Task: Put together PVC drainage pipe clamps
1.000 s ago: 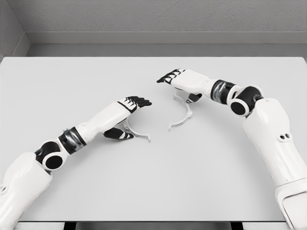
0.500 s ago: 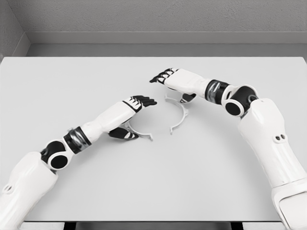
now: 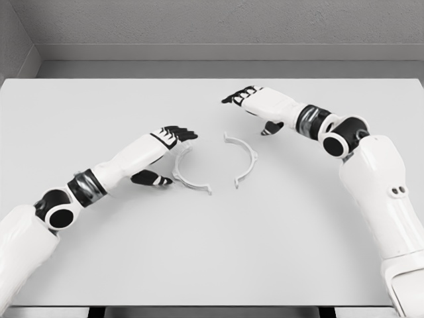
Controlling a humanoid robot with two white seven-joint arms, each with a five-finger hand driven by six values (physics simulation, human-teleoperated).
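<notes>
Clamp halves [image 3: 192, 173] [image 3: 243, 158] lie apart at frame centre, unjoined; left hand [image 3: 164, 149] and right hand [image 3: 255, 106] spread, empty. Next: regrasp, mate.

Even, diffuse light; clean simulator render, almost colourless.

Table [image 3: 212, 252] reads bright pale grey with no hotspot or glare. Light seems to come from above: shadows are faint and soft, hugging the undersides of the left hand [image 3: 162, 147] and right hand [image 3: 255, 106], and barely visible under the two clamp halves [image 3: 215, 165]. Back wall [image 3: 212, 26] is darker, with a fine grainy texture. Focus is sharp across the whole frame, no motion blur. Table edges run straight, no visible bending toward the corners. White arm shells show gentle shading, black joints hold little detail.
</notes>
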